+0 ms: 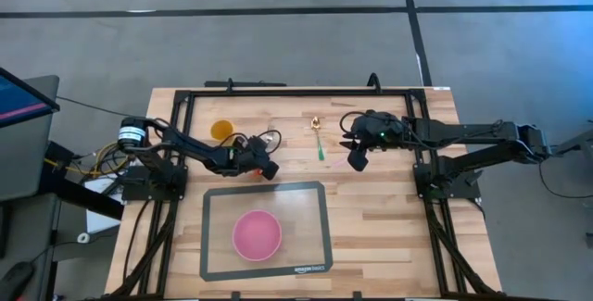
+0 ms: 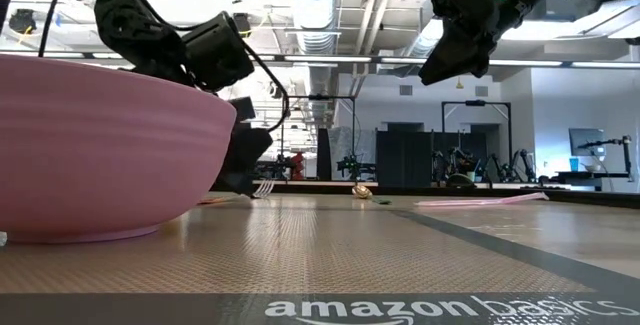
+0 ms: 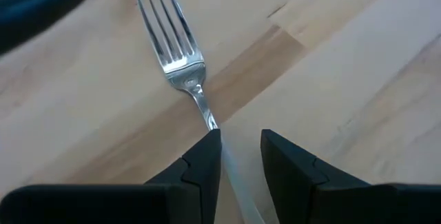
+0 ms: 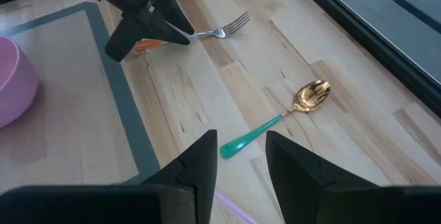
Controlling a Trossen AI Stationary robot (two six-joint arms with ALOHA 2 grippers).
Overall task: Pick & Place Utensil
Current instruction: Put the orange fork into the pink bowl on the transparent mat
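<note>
We take the fork (image 3: 180,52) as the utensil to pick up: it lies flat on the wooden desk (image 1: 389,218), just off the upper edge of the grey mat (image 1: 319,236), tines pointing away from the left gripper (image 3: 240,148). That gripper is down at desk level with its fingers (image 3: 203,158) set narrowly either side of the slim handle. From the left wrist view they look part open, with clear space between them around the handle, not yet gripping the metal.

The fork looks like polished steel — stiff, light, thin and slippery, lying so low that there is little for the fingers to catch. We judge the narrow neck a poor place to hold, since the heavy tine end would swing; a hold nearer the middle of the handle, squeezed across its width, should carry it level.

A second utensil, the spoon (image 4: 289,117) with a gold bowl and green handle, lies well apart to the right on bare wood. The right gripper (image 4: 240,156) hovers above it with fingers apart, holding nothing. The pink bowl (image 1: 256,234) sits on the mat — a likely place to drop the fork. An orange round thing (image 1: 220,131) rests near the left arm.
</note>
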